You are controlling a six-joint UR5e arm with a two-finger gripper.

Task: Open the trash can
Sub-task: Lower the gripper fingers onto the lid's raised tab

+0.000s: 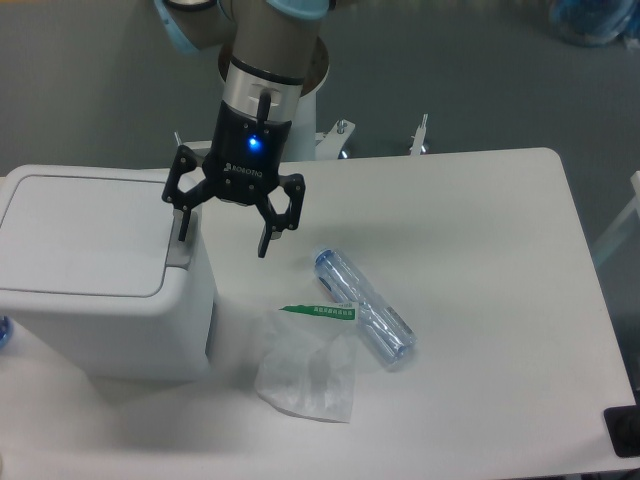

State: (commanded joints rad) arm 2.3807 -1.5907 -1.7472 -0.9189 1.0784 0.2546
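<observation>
The white boxy trash can (100, 300) stands at the table's left side with its flat lid (85, 235) shut. Its grey push-button strip (181, 250) runs along the lid's right edge. My gripper (222, 238) is open and empty, pointing down. Its left finger hangs right over the grey strip, and its right finger hangs over the table just right of the can. I cannot tell whether the left finger touches the strip.
A clear plastic bottle (365, 309) lies on the white table (460, 250) right of the can. A crumpled clear plastic wrapper (305, 365) with a green label lies in front of it. The table's right edge is near a dark object (624, 432).
</observation>
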